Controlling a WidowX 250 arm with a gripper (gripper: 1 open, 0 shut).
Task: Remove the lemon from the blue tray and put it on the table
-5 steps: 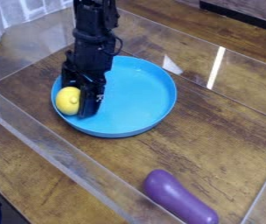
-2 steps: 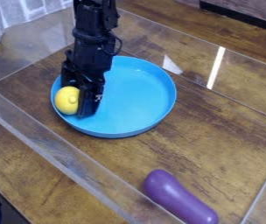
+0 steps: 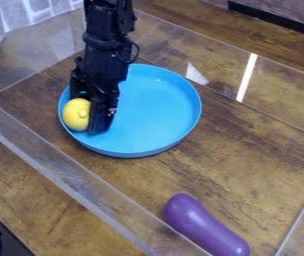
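The black pincer is down at the lemon, which lies between its fingers, inside the blue tray near the rim on the worktop; whether it's clenched on the fruit, one cannot tell.

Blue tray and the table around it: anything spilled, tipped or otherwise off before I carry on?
Nothing stands out: the round sky-blue plastic tray looks flat, the small yellow lemon sits at its edge by the black gripper, and the purple eggplant-like object lies on the brown wood-grain table.
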